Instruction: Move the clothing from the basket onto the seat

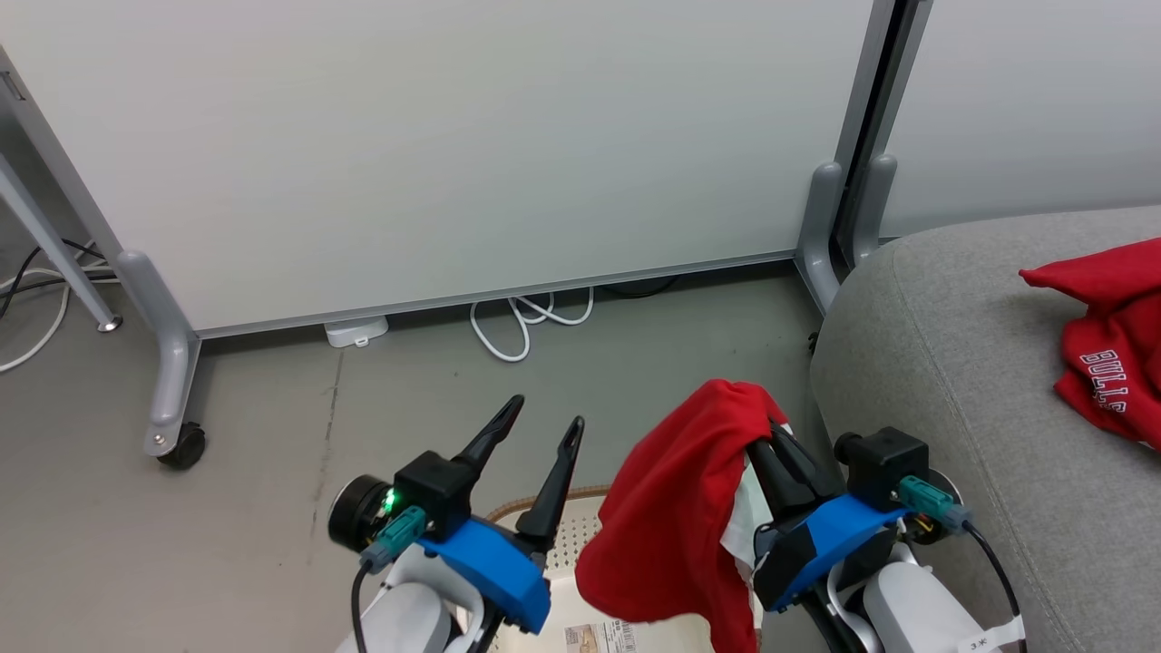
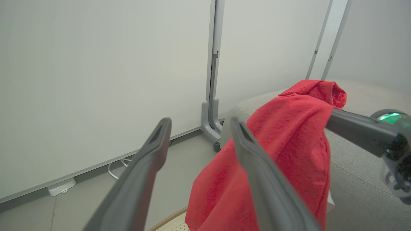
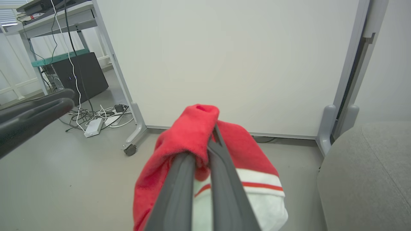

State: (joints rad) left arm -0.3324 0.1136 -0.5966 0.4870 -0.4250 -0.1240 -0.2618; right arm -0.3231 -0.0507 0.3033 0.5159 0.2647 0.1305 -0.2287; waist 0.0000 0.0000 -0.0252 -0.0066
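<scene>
A red garment (image 1: 671, 526) with a white striped panel hangs from my right gripper (image 1: 757, 435), which is shut on its top fold above the basket (image 1: 580, 535). In the right wrist view the cloth (image 3: 192, 138) covers the tip of the left dark finger only. My left gripper (image 1: 544, 433) stands open and empty just left of the hanging garment (image 2: 289, 141); its fingers (image 2: 151, 150) frame bare floor. A second red garment with white "BULLS" lettering (image 1: 1111, 349) lies on the grey seat (image 1: 961, 363) at the right.
A white partition on castor feet (image 1: 172, 426) stands behind, its post (image 1: 825, 227) beside the seat's corner. White cables (image 1: 526, 326) lie under it. A desk with cables and a power strip (image 3: 93, 126) stands far left.
</scene>
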